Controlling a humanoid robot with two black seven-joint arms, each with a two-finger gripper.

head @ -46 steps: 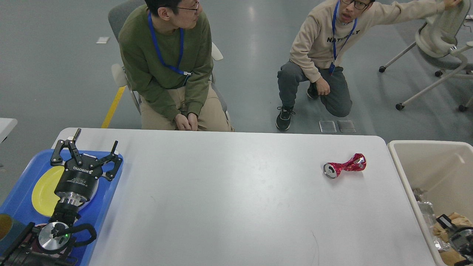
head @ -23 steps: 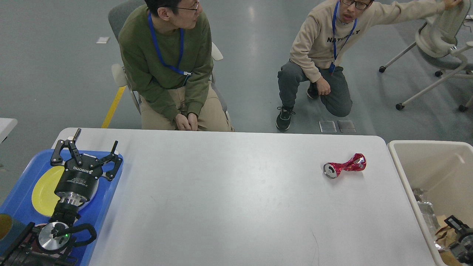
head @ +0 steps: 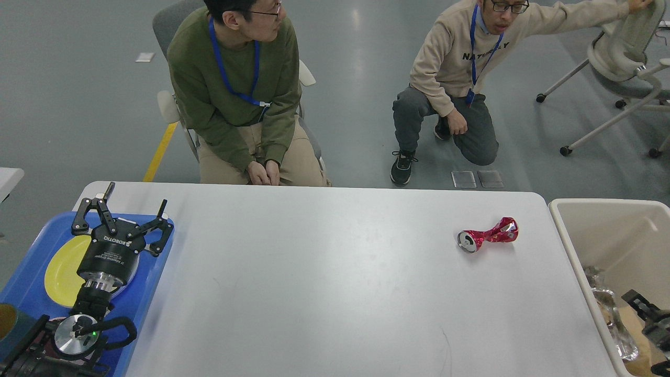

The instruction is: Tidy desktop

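Since a second earlier, the rubbish and the right gripper (head: 645, 309) had shifted inside the beige bin (head: 568, 246) off the bench's right edge; whether its fingers were apart I could not tell. The bench (head: 324, 283) carried one crushed red can (head: 488, 235) near its far right corner, seemingly the last item left. The left gripper (head: 121, 215) hung fingers apart over one blue tray (head: 152, 283) holding one yellow plate (head: 63, 272).

A robotics lab or office test space: grey polished floor (head: 78, 104), wheeled office chairs (head: 623, 63), two lanyard-wearing onlookers (head: 235, 94) beyond the left gripper (head: 123, 214), across a white desktop (head: 324, 272).
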